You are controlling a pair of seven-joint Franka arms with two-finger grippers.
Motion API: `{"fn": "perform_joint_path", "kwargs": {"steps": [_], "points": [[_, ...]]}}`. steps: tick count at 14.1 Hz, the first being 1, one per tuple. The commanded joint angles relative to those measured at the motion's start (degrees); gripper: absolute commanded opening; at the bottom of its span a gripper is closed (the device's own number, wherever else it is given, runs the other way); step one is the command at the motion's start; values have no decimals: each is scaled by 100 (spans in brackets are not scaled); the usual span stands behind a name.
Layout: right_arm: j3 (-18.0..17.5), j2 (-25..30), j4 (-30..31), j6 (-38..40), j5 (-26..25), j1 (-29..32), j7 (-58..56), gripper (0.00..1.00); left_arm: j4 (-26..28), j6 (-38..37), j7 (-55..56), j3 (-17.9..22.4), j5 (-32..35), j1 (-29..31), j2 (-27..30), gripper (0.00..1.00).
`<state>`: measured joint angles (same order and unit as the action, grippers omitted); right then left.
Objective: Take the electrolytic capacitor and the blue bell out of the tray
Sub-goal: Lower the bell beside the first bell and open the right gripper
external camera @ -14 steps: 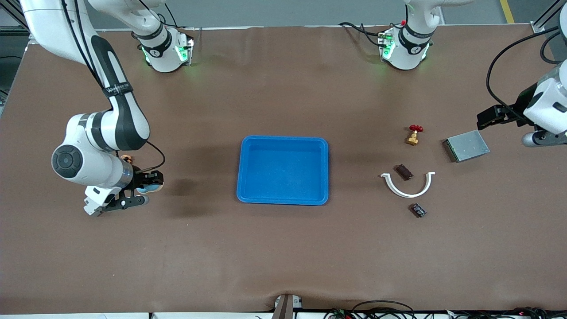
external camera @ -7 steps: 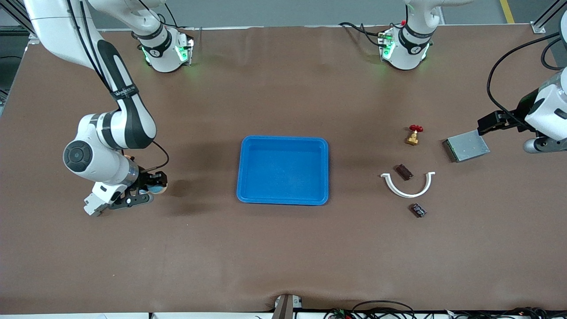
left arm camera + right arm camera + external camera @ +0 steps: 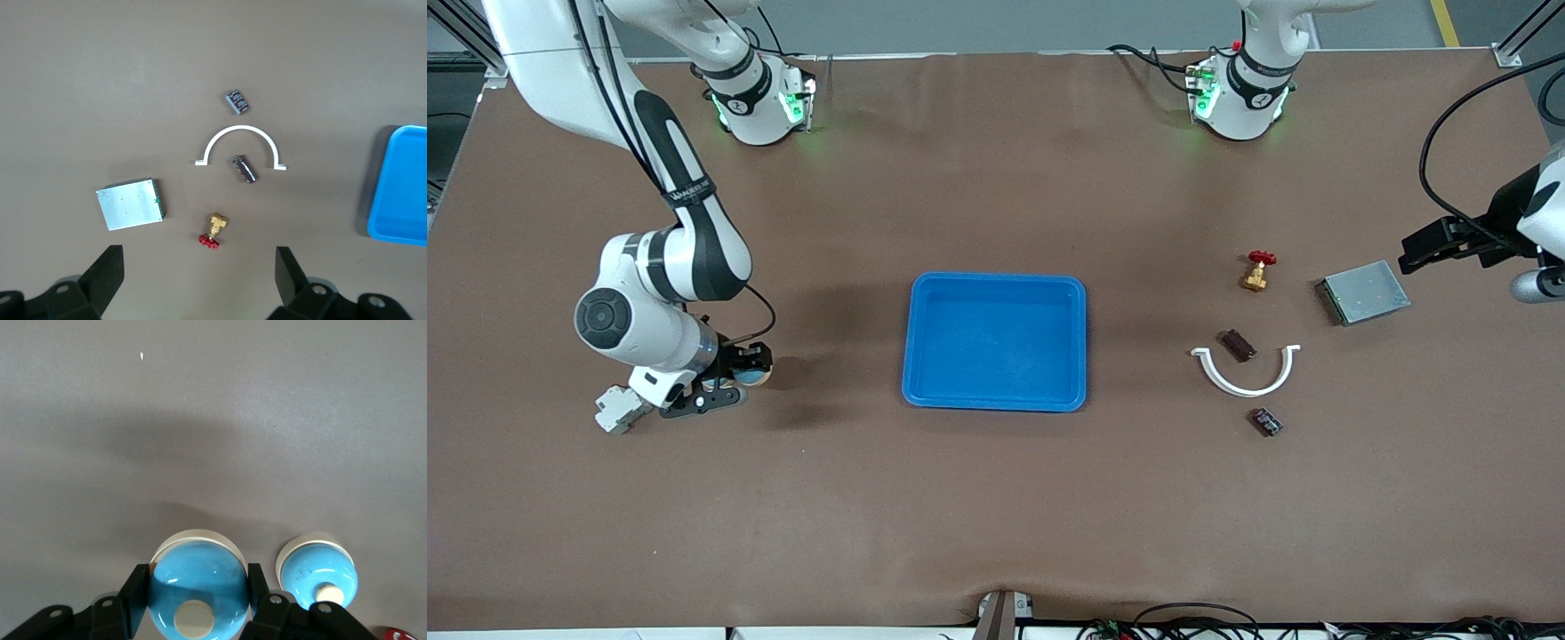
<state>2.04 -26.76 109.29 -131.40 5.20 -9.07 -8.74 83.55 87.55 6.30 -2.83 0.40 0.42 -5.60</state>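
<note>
Blue tray (image 3: 996, 342) sits empty mid-table; right gripper (image 3: 193, 603) low at the right arm's end, clamped on a blue bell (image 3: 198, 587) – a second bell (image 3: 318, 572) just beside, part of the same held thing; left gripper (image 3: 200, 283) spread wide, empty – waiting

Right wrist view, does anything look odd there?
Yes: two blue bells show. The right gripper is shut on one blue bell, and a second blue bell sits beside it as part of the same held thing.
</note>
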Motion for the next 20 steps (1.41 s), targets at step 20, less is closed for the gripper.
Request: {"fn": "perform_joint_path", "kwargs": {"steps": [20], "points": [[-28,-532,-136,-167,16,-60,-58,45,1383,535,-138,-7,-84,-42,1220,100]]}}
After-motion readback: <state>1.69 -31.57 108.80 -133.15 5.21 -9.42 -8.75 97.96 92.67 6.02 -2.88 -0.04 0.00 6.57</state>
